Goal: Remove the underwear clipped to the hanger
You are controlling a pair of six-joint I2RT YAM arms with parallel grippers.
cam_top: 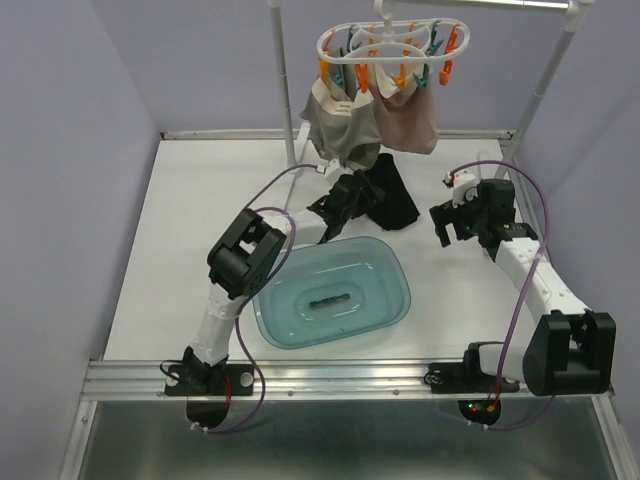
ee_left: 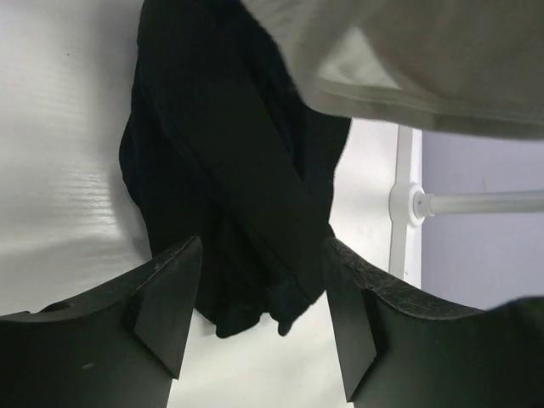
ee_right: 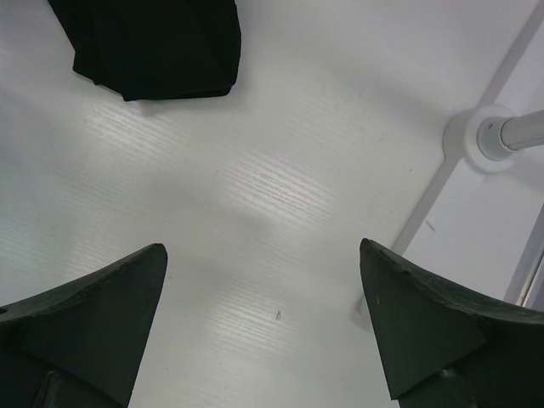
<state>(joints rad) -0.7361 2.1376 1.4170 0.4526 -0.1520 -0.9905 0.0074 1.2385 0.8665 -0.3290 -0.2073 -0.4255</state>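
The white oval hanger [cam_top: 390, 42] with orange and teal pins hangs from the rack's top bar. A grey underwear [cam_top: 338, 125] and a pale pink one [cam_top: 408, 120] hang clipped to it. A black underwear [cam_top: 395, 195] lies on the table below them. My left gripper [cam_top: 338, 208] is open and low at the black cloth's near-left edge. In the left wrist view the black underwear [ee_left: 221, 170] lies between and beyond the open gripper [ee_left: 262, 306], with the grey underwear [ee_left: 425, 59] overhead. My right gripper [cam_top: 448, 225] is open and empty over bare table [ee_right: 263, 323], with the black underwear [ee_right: 153, 42] ahead on the left.
A translucent teal basin [cam_top: 395, 300] stands near the middle front, between the arms. White rack poles rise at the back centre [cam_top: 285, 90] and back right [cam_top: 545, 85]; a pole foot [ee_right: 484, 136] is close to my right gripper. Purple walls surround the table.
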